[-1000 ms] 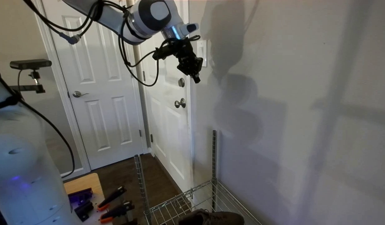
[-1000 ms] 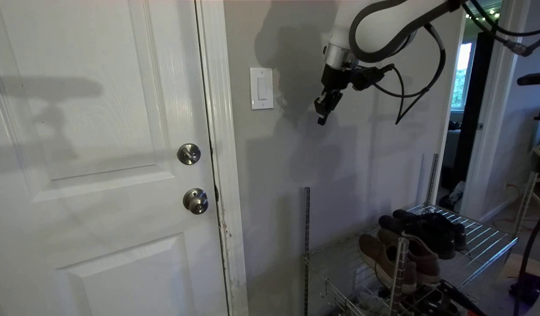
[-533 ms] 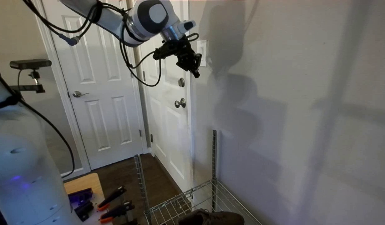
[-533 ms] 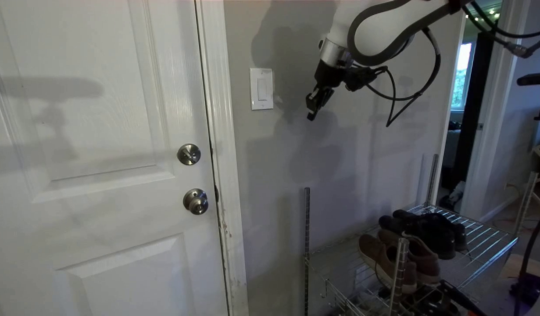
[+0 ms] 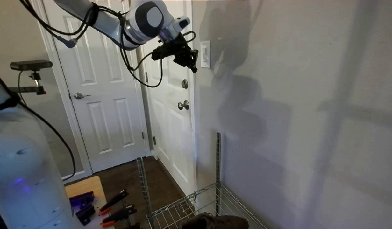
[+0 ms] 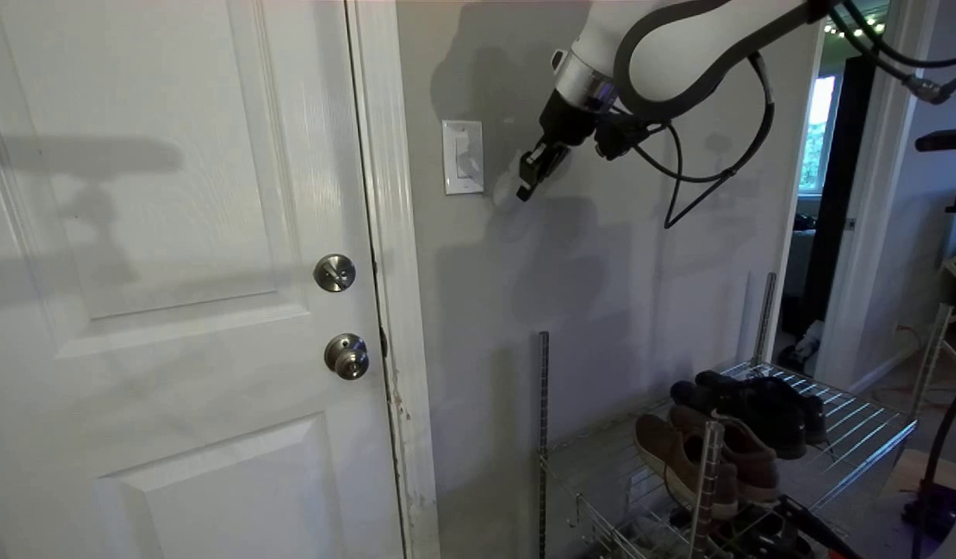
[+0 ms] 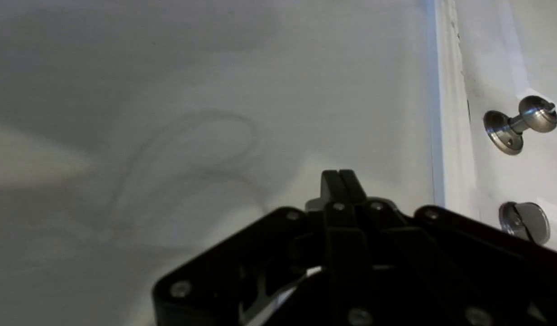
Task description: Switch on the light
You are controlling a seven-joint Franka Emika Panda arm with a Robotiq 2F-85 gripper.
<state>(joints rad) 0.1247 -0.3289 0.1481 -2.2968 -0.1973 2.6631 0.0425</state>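
Currently | white switch plate point(image 6: 464, 157) is standing upright on the wall point(image 6: 478, 326), just beside the door frame point(image 6: 396, 233) | claw point(image 6: 524, 192) is hanging farther from the door frame, in an exterior view | fingertips point(image 7: 330, 183) are touching each other

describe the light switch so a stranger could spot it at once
In an exterior view, find the big white panelled door. Right of its white frame, on the grey wall, sits a small upright white rectangular switch plate. It is flat and white, unlike the round metal lock and round metal knob lower on the door.
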